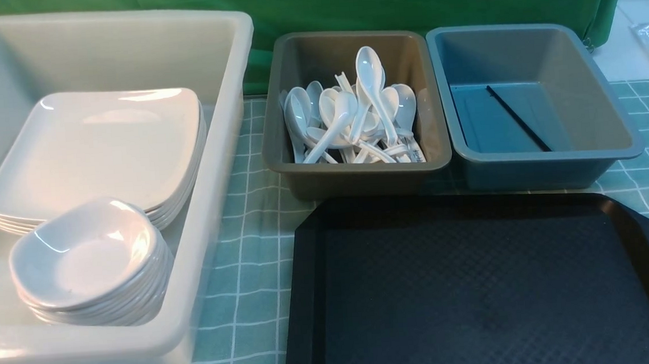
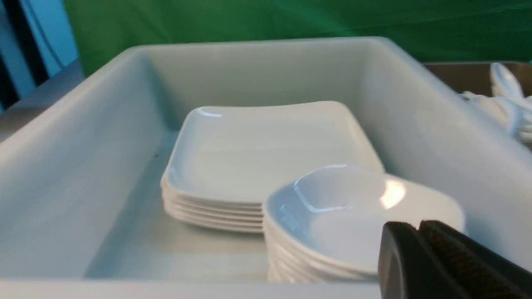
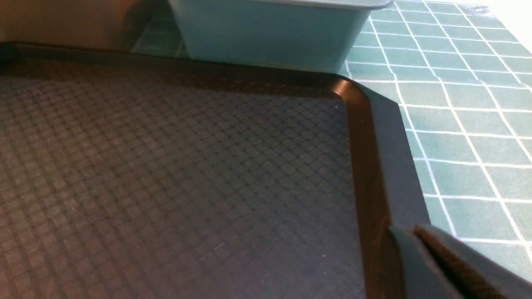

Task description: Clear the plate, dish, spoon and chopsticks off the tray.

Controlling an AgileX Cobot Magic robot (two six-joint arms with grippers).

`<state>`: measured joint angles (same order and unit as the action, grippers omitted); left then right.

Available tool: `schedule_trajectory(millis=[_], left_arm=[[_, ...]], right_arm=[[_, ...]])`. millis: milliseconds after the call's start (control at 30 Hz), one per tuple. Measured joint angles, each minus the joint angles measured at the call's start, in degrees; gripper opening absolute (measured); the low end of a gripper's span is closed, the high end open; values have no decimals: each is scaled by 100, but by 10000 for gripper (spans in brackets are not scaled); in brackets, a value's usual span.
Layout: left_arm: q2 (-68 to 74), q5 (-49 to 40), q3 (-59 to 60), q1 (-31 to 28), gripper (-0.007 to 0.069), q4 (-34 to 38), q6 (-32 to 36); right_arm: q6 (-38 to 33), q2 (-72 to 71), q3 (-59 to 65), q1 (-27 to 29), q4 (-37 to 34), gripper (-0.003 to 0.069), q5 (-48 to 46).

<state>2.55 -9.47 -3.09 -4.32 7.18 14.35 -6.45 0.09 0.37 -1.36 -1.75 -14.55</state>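
The black tray lies at the front right with nothing on it; its textured floor fills the right wrist view. The plate tops a stack in the white tub, and the dish tops a stack in front of it. Both show in the left wrist view, plate and dish. The spoon lies among several in the brown tub. The chopsticks lie in the blue tub. My left gripper is shut and empty near the dish stack. My right gripper is shut and empty over the tray's rim.
The big white tub stands at the left. The brown-grey tub and blue-grey tub stand side by side behind the tray. A green checked cloth covers the table. A green curtain hangs behind.
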Motion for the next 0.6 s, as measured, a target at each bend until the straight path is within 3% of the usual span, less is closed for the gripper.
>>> schedule_trajectory(millis=[167,600], left_arm=[[-248,-473,346,-205,15,109,-239],[-247,-456,346,-205,15,233,-276]], right_arm=[[0,0,0,0,-5,84,4],[12,0,0,0,0,113,22]])
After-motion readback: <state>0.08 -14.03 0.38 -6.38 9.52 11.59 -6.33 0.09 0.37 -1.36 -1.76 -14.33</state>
